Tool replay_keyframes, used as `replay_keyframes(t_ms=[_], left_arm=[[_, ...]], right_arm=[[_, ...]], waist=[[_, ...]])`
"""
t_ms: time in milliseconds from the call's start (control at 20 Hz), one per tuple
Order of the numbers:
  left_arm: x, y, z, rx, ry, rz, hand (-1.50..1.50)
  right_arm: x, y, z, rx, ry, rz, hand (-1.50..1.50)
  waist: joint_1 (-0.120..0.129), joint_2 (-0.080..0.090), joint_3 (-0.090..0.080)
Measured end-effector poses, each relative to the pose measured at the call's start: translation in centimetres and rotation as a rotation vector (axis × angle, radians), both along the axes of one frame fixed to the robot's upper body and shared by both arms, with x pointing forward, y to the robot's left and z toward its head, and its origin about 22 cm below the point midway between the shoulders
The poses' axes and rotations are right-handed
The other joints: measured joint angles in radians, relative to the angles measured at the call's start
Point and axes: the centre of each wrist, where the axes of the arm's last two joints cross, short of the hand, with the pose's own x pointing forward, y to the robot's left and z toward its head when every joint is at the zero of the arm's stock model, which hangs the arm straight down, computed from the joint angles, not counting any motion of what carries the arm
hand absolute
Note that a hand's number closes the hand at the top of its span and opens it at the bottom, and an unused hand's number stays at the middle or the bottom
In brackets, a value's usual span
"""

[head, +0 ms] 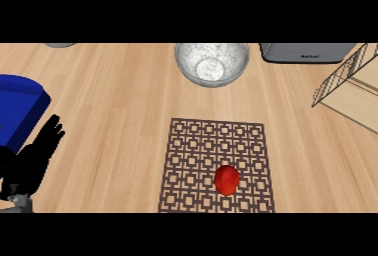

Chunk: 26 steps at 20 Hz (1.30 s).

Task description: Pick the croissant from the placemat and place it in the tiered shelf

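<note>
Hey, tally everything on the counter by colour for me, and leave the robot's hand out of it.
Red: 1, the oval item
Brown: 1, the placemat
Blue: 1, the container
Clear: 1, the bowl
Grey: 2, the appliance and an object cut off at the top edge
Wood: 1, the shelf
Total: 7

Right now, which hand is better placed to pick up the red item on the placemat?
Only the left hand shows, open at the left edge. The red item and shelf lie to the right, favouring the unseen right hand.

My left hand (31, 159) is matte black all over, with slim, tapered black fingers. At the frame's lower left its wrist meets a short stub of grey forearm (21, 202).
</note>
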Motion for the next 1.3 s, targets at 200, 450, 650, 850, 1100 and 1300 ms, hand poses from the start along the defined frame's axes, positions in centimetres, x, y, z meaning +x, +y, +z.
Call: replay_keyframes(t_ms=[200,450,650,850,1100,1300], left_arm=[[-0.1,-0.1,0.6,0.003,0.005,0.002,0.0],[-0.3,-0.4,0.5,0.0,0.007,0.007,0.0],[-0.4,-0.7,0.3,-0.003,0.004,0.004,0.0],[-0.9,-0.5,0.1,-0.005,0.009,0.011,0.0],[-0.5,-0.1,0.8,0.0,0.008,0.018,0.0],[-1.0,0.1,0.5,-0.003,0.009,0.022,0.0]], right_arm=[[0.4,-1.1,-0.8,-0.026,0.024,0.021,-1.5],[0.5,-2.1,-1.2,0.01,-0.045,0.048,-1.5],[0.7,-2.5,-1.1,0.096,-0.122,0.06,-1.5],[0.1,-3.1,-0.5,0.221,-0.194,0.089,-1.5],[-2.1,-4.2,1.3,0.336,-0.309,0.121,-1.5],[-5.1,-5.3,3.7,0.375,-0.411,0.136,-1.5]], waist=[[-0.001,0.0,0.0],[-0.004,-0.002,0.0],[-0.004,-0.002,0.0],[-0.009,-0.004,0.0],[-0.02,-0.007,0.0],[-0.024,-0.008,0.0]])
